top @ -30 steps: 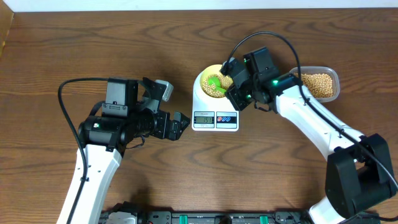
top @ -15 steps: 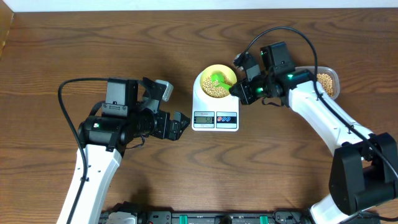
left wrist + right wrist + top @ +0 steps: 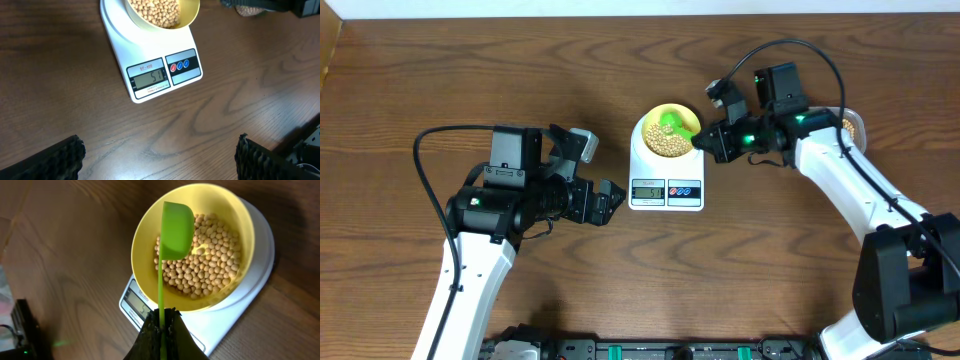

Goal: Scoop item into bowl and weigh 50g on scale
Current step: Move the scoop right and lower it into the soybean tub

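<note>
The white scale point(image 3: 648, 172) stands mid-table with the pale yellow bowl point(image 3: 654, 116) on it, and tan beans point(image 3: 670, 144) lie inside. In the left wrist view the scale's display point(image 3: 150, 77) reads 51. My right gripper point(image 3: 708, 141) is at the bowl's right edge, shut on the thin handle of a green scoop point(image 3: 671, 125). In the right wrist view the scoop's head point(image 3: 176, 227) hangs over the beans point(image 3: 210, 265), inside the bowl's rim point(image 3: 143, 245). My left gripper point(image 3: 611, 201) stands open just left of the scale, holding nothing.
A clear plastic tub of beans point(image 3: 851, 126) sits at the right, mostly hidden behind my right arm. Bare wooden tabletop lies in front of the scale point(image 3: 150, 45) and between my left fingers point(image 3: 60, 161).
My right arm has swung to the right and back, drawing the scoop towards the bowl's right side and covering most of the tub. The left arm has stayed still.
</note>
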Robot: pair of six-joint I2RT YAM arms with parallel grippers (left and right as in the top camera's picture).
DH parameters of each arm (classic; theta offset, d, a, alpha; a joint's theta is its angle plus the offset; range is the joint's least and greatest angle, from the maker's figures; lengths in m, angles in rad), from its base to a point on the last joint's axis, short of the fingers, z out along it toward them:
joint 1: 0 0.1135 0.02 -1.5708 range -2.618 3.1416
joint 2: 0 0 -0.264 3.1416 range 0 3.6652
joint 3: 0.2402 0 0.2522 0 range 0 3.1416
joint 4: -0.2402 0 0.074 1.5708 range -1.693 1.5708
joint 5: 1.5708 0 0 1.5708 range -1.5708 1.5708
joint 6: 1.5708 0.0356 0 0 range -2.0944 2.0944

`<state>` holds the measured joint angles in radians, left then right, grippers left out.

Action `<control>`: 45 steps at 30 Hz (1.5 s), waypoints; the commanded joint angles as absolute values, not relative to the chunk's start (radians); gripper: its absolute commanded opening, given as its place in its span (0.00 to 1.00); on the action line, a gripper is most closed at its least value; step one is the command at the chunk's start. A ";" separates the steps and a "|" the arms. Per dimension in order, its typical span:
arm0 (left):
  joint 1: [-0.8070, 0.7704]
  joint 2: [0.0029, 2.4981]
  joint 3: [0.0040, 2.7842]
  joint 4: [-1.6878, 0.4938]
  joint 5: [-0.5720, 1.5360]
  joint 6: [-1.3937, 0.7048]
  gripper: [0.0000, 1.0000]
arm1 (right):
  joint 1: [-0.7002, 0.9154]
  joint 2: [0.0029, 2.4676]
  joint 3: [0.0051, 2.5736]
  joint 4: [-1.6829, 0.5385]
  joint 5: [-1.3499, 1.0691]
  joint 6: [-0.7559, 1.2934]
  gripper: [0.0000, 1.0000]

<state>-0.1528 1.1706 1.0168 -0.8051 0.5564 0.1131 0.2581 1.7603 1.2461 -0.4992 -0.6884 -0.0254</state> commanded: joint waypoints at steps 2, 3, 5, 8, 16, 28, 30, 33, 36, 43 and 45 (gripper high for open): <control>-0.155 1.171 1.019 -0.807 0.572 0.130 0.98 | 0.232 1.767 1.249 -0.472 -0.778 -0.001 0.01; -0.155 1.171 1.019 -0.807 0.572 0.131 0.98 | 0.228 1.767 1.249 -0.462 -0.782 -0.001 0.01; -0.155 1.171 1.019 -0.807 0.572 0.131 0.98 | 0.223 1.767 1.249 -0.451 -0.786 -0.001 0.01; -0.155 1.171 1.019 -0.807 0.572 0.131 0.98 | 0.211 1.766 1.249 -0.449 -0.794 0.000 0.01; -0.155 1.171 1.019 -0.807 0.572 0.130 0.98 | 0.135 1.742 1.249 -0.450 -0.830 0.036 0.01; -0.155 1.171 1.019 -0.807 0.572 0.130 0.98 | -0.045 1.665 1.249 -0.576 -0.843 0.046 0.01; -0.155 1.171 1.019 -0.807 0.572 0.130 0.98 | -0.076 1.650 1.249 -0.605 -0.848 0.044 0.01; -0.155 1.171 1.019 -0.807 0.572 0.130 0.98 | -0.133 1.625 1.249 -0.656 -0.844 0.035 0.01; -0.155 1.171 1.019 -0.807 0.572 0.131 0.98 | -0.196 1.607 1.249 -0.728 -0.839 -0.002 0.01; -0.155 1.171 1.019 -0.807 0.572 0.131 0.98 | -0.307 1.600 1.249 -0.874 -0.712 -0.043 0.01; -0.155 1.171 1.019 -0.807 0.572 0.131 0.98 | -0.319 1.600 1.249 -0.892 -0.693 -0.074 0.01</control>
<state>-0.1528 1.1706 1.0168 -0.8051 0.5564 0.1131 -0.3035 1.6196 1.2461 -0.8795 -0.7410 -0.0158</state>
